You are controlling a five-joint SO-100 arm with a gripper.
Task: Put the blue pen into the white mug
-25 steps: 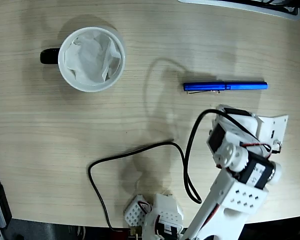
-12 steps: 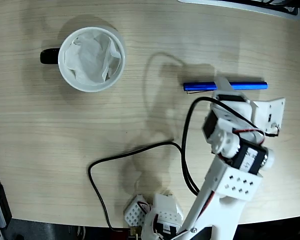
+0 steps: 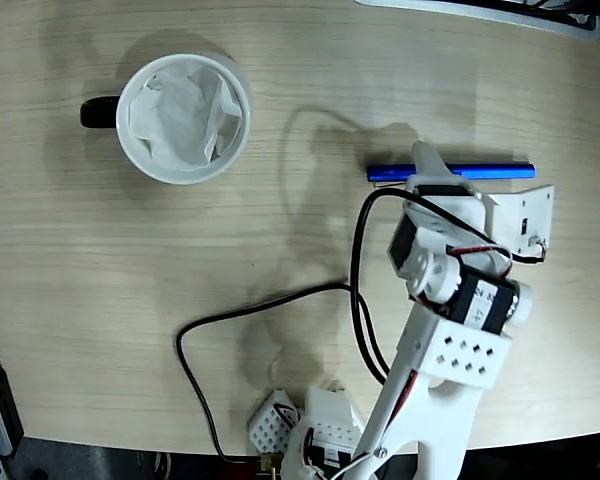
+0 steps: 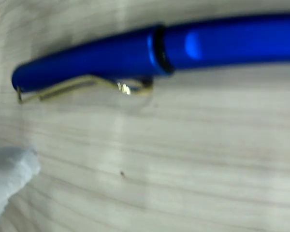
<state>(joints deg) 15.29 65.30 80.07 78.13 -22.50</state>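
The blue pen [image 3: 495, 171] lies level on the wooden table at the right of the fixed view, its cap end pointing left. In the wrist view the pen [image 4: 135, 55] fills the top, blurred, with its metal clip [image 4: 72, 87] on the underside. My gripper [image 3: 435, 165] hangs right over the pen's middle, one white finger [image 3: 426, 158] crossing it. A single white fingertip [image 4: 7, 176] shows at the wrist view's lower left, with nothing held. The white mug [image 3: 180, 176] stands far off at the upper left, black handle [image 3: 98, 112] pointing left, with crumpled tissue [image 3: 185, 115] inside.
A black cable [image 3: 270, 300] loops across the table from the arm's base toward the wrist. A light-coloured device edge [image 3: 480, 8] runs along the top right. The table's edge curves away at the lower left.
The arm has reached upward in the fixed view, bringing the gripper from below the pen to right over its middle. Pen and mug have stayed put.
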